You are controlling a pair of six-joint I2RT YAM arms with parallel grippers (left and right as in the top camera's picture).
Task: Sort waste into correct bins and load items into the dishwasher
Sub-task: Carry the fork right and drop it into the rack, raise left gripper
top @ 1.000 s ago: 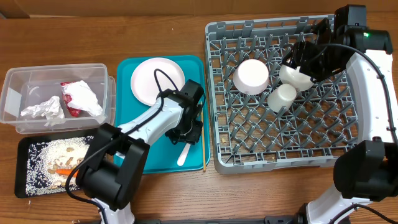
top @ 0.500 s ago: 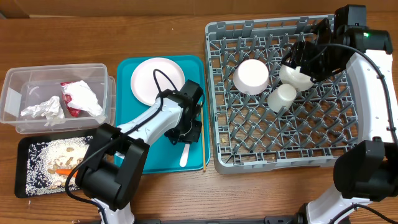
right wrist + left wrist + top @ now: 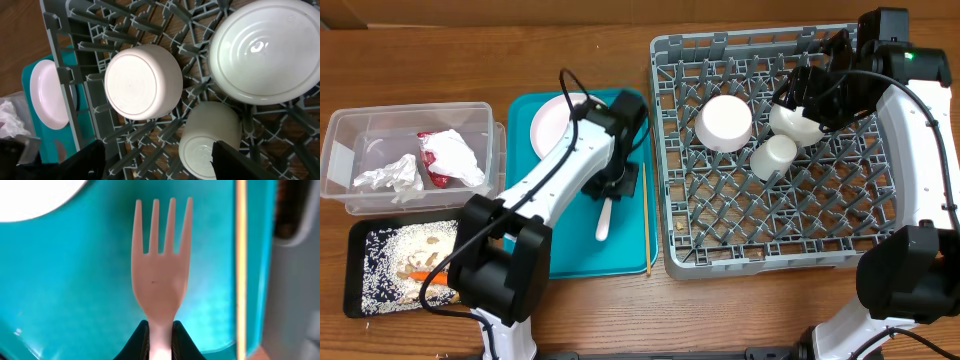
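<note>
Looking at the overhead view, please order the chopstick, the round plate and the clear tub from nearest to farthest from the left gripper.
1. Chopstick, just right of the left gripper.
2. Round plate, behind it.
3. Clear tub, far left.

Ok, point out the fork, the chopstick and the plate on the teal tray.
fork (image 3: 161,280), left wrist view, on the broad part below the tines.
chopstick (image 3: 645,215), overhead view, mid-length of the stick.
plate (image 3: 548,128), overhead view, on its bare left part.
</note>
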